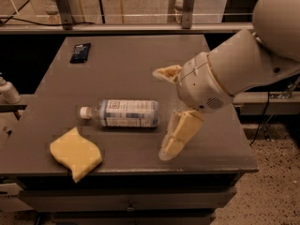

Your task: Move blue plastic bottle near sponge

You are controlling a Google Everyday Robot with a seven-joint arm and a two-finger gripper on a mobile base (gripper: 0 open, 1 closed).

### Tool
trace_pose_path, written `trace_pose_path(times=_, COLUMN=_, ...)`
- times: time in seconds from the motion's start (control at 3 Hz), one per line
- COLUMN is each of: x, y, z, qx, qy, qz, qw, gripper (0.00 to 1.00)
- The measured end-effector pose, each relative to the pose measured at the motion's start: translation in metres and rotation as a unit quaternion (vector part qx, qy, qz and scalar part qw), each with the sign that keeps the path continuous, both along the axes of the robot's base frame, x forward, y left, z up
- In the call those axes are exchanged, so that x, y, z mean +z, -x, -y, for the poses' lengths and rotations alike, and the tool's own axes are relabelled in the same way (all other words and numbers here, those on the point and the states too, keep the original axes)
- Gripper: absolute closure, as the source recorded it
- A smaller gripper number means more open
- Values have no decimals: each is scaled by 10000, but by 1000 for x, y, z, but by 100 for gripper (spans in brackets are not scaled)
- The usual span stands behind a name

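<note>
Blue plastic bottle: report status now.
Tool open, gripping nothing, right of blue plastic bottle. Bottle on its side, close to sponge, not touching. Nothing between them.

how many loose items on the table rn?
3: blue plastic bottle lying centre, sponge front left, dark packet back left. The end effector sits open just right of the bottle's base; the arm may hide something behind it.
</note>
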State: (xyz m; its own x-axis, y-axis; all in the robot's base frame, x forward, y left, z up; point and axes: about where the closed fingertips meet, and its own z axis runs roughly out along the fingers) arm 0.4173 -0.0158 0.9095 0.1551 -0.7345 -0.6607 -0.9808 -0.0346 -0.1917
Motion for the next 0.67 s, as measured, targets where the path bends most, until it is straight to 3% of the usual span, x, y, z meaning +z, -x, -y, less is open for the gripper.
trace_pose_path(times=0.33, x=22, y=-24, z=68, qx=-541, qy=-126, qz=517, qw=9971, gripper=0)
trace_pose_path(times=0.67, x=22, y=-24, z=68, qx=-540, qy=-126, qz=517, qw=9971, gripper=0)
